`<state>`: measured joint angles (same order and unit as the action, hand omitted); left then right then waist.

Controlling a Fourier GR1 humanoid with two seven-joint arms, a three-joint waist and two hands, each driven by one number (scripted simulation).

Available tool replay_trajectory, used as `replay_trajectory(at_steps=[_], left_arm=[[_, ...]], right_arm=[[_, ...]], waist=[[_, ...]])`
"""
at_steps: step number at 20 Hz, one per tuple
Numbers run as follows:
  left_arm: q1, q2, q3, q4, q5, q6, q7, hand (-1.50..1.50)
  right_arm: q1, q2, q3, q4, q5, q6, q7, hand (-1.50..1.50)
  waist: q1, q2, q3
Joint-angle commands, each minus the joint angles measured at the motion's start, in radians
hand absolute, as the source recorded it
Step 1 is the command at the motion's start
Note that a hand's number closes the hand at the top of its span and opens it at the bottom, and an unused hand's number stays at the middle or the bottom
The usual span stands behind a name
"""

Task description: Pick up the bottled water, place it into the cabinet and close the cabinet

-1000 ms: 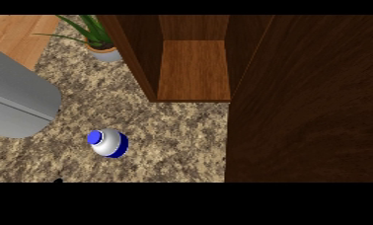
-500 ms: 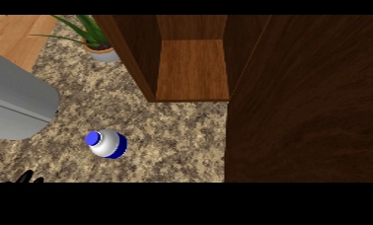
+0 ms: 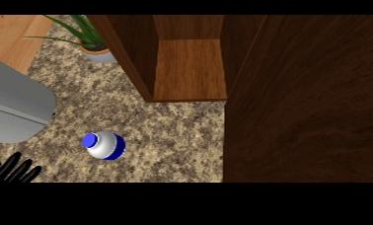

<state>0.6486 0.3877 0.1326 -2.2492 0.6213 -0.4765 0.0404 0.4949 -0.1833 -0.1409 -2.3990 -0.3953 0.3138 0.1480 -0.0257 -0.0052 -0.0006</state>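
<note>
The bottled water [image 3: 104,145] stands upright on the granite counter, seen from above: blue cap, white body, blue band. Behind it and to the right is the wooden cabinet [image 3: 191,68], open, with a bare shelf inside. Its open door [image 3: 299,100] fills the right side of the view as a dark wood panel. My left hand [image 3: 18,168] shows only as black fingers at the lower left edge, fingers straight and spread, a short way left of the bottle and not touching it. My right hand is out of sight.
A potted green plant [image 3: 89,41] stands at the back left beside the cabinet's side wall. A grey metal appliance [image 3: 22,105] takes up the left edge. Granite counter [image 3: 175,140] lies between bottle and cabinet.
My left hand's fingers have come up further into view at the lower left corner. The bottle and cabinet have not moved.
</note>
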Motion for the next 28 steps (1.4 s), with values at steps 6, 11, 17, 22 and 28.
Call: replay_trajectory(at_steps=[6, 11, 17, 22, 28], left_arm=[[-0.232, -0.014, 0.0, 0.238, -0.154, -0.01, -0.044, -1.5], [-0.326, -0.077, -0.078, 0.385, -0.269, -0.006, -0.093, -1.5], [-0.39, -0.093, -0.055, 0.541, -0.364, -0.019, -0.196, -1.5], [-0.517, -0.099, -0.043, 0.693, -0.409, 0.026, -0.19, -1.5], [-0.517, -0.102, -0.058, 0.854, -0.494, 0.002, -0.307, -1.5]], right_arm=[[0.093, -0.019, -0.071, -0.166, -0.227, 0.037, 0.04, -1.5], [0.106, -0.015, -0.078, -0.161, -0.241, 0.058, 0.012, -1.5], [0.137, -0.006, -0.087, -0.154, -0.235, 0.072, -0.008, -1.5], [0.112, -0.046, -0.139, -0.144, -0.302, 0.064, 0.002, -1.5], [0.193, -0.045, -0.155, -0.166, -0.327, 0.119, -0.038, -1.5]], waist=[[-0.01, 0.002, -0.001], [-0.017, 0.004, -0.002], [0.001, 0.003, -0.001], [0.0, 0.006, -0.002], [-0.005, 0.002, -0.002]])
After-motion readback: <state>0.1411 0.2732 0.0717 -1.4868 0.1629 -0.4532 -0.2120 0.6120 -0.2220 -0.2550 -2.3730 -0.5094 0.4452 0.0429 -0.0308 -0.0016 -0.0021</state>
